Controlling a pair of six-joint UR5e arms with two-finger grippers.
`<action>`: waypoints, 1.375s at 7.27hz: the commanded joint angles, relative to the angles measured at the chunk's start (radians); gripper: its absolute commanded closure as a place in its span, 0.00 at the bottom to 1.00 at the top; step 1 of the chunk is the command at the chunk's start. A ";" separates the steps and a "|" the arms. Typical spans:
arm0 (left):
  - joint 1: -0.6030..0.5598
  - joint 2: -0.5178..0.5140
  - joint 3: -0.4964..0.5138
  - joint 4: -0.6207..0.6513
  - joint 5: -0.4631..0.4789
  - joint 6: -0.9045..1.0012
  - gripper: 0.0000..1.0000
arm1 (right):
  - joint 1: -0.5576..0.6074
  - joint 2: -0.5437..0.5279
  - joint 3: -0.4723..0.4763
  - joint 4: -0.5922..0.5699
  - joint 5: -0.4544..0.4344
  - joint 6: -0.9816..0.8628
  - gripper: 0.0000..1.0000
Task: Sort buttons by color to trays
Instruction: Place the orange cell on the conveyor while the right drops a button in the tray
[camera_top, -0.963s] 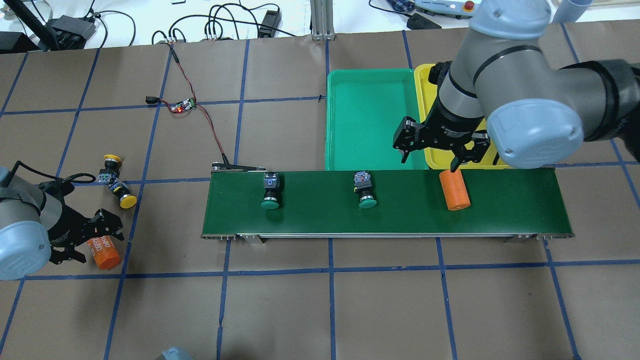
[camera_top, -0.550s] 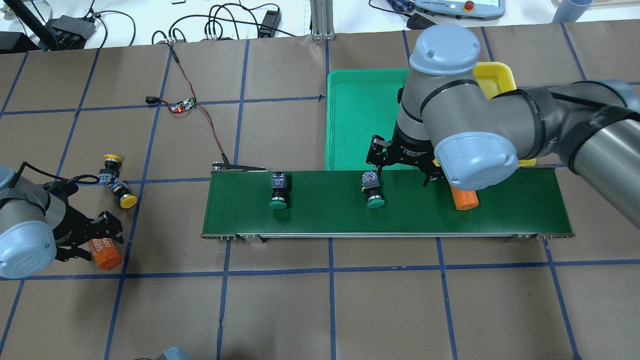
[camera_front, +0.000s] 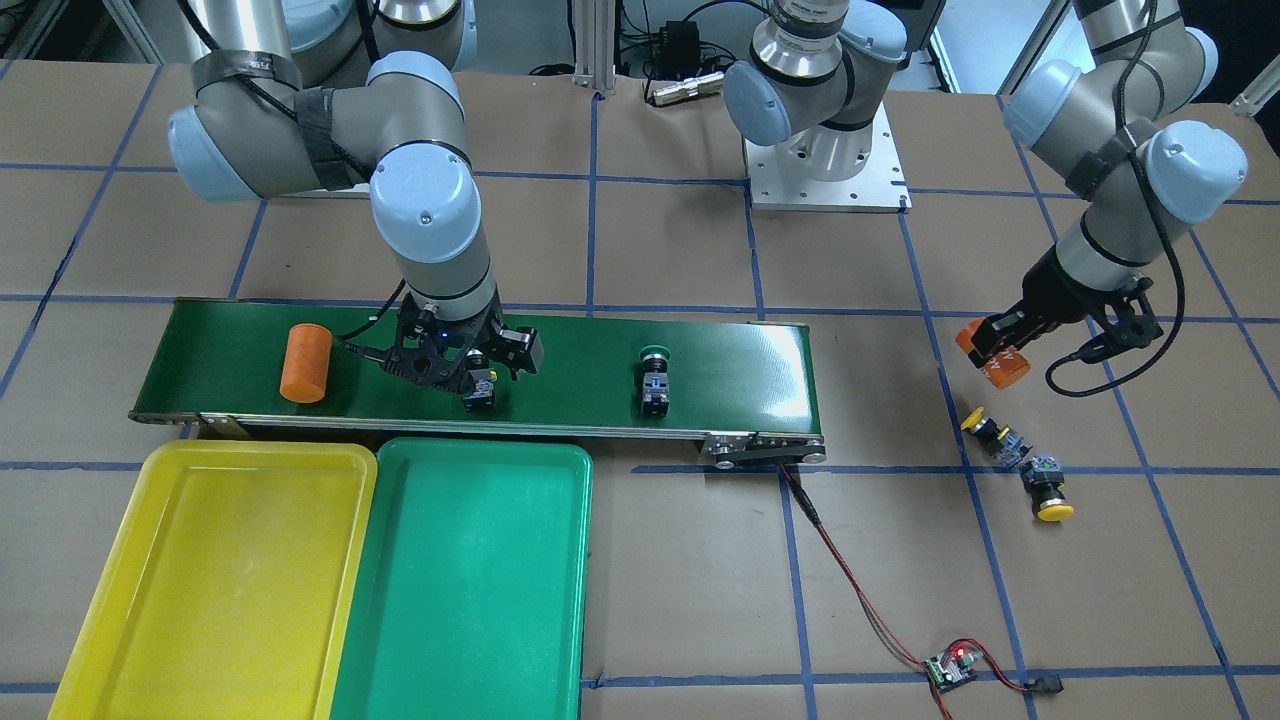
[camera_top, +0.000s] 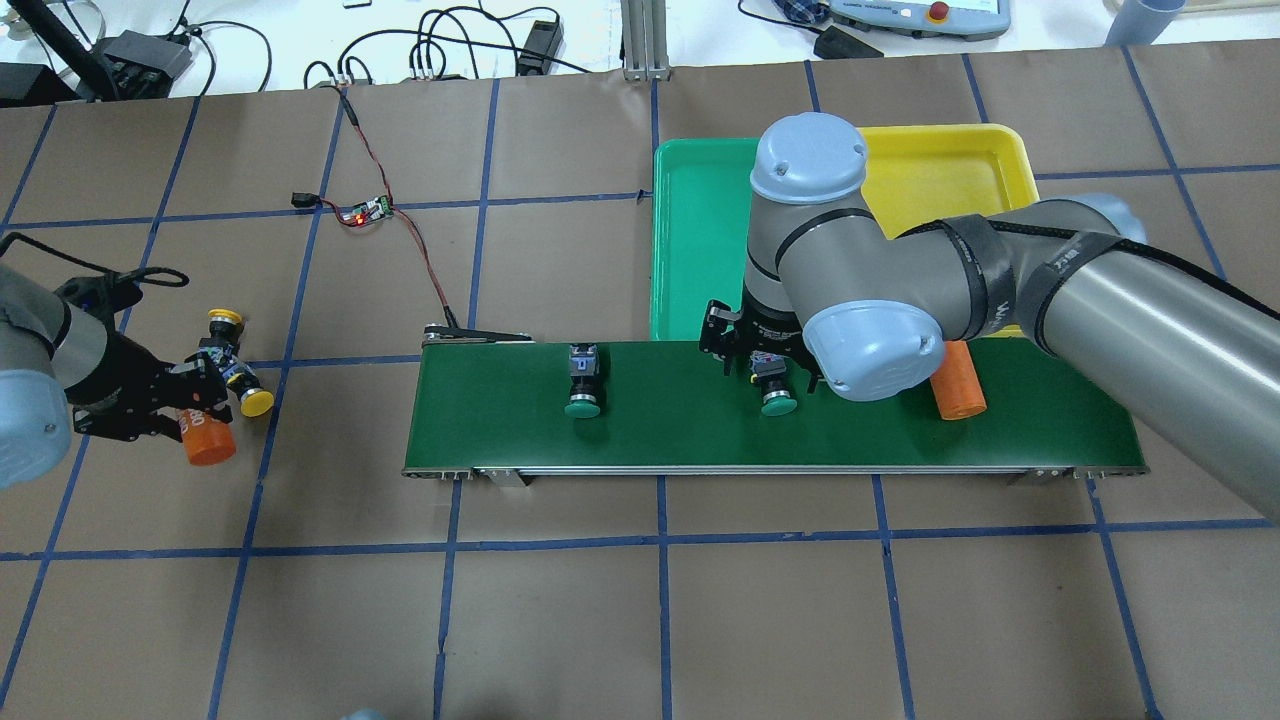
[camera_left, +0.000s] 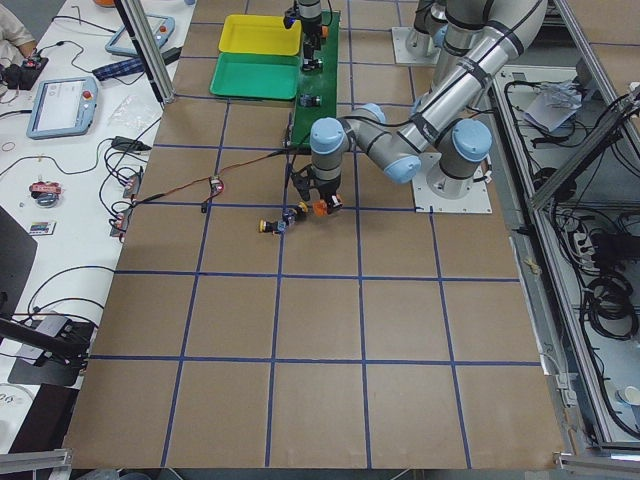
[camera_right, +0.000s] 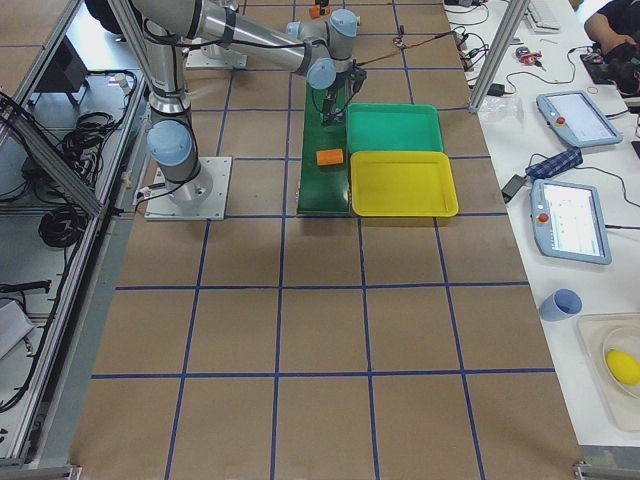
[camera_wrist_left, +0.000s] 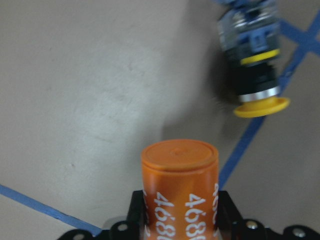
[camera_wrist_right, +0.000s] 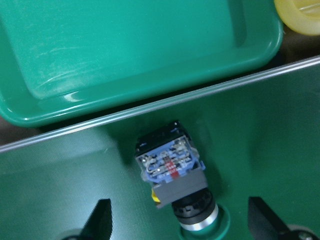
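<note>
Two green-capped buttons lie on the conveyor belt (camera_top: 680, 430), one toward its left end, one under my right gripper (camera_top: 775, 392) (camera_wrist_right: 175, 170). My right gripper (camera_top: 765, 372) (camera_front: 455, 375) is open and low, its fingers (camera_wrist_right: 100, 220) straddling this button without touching it. Two yellow-capped buttons (camera_top: 222, 330) (camera_top: 250, 392) lie on the table at the left, one in the left wrist view (camera_wrist_left: 252, 65). My left gripper (camera_top: 185, 418) (camera_front: 985, 345) is shut on an orange cylinder (camera_top: 207, 442) (camera_wrist_left: 180, 185) beside them. The green tray (camera_top: 700, 230) and yellow tray (camera_top: 950, 170) stand empty behind the belt.
A second orange cylinder (camera_top: 960, 388) (camera_front: 305, 362) lies on the belt to the right of my right gripper. A small circuit board (camera_top: 370, 210) with a red wire runs to the belt's left end. Cables and pendants lie beyond the table's far edge.
My right arm has moved left from the orange cylinder to over the green button. The belt's objects have drifted right. My left gripper has carried its orange cylinder toward the yellow buttons.
</note>
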 joint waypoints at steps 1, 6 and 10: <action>-0.246 0.006 0.038 -0.022 -0.029 0.029 1.00 | -0.003 0.034 -0.002 0.001 -0.013 -0.008 0.40; -0.542 -0.034 0.055 -0.012 0.050 0.040 1.00 | -0.030 -0.004 -0.066 0.010 -0.017 -0.045 1.00; -0.543 -0.097 0.101 -0.010 -0.019 -0.078 1.00 | -0.141 0.080 -0.218 -0.042 -0.048 -0.207 1.00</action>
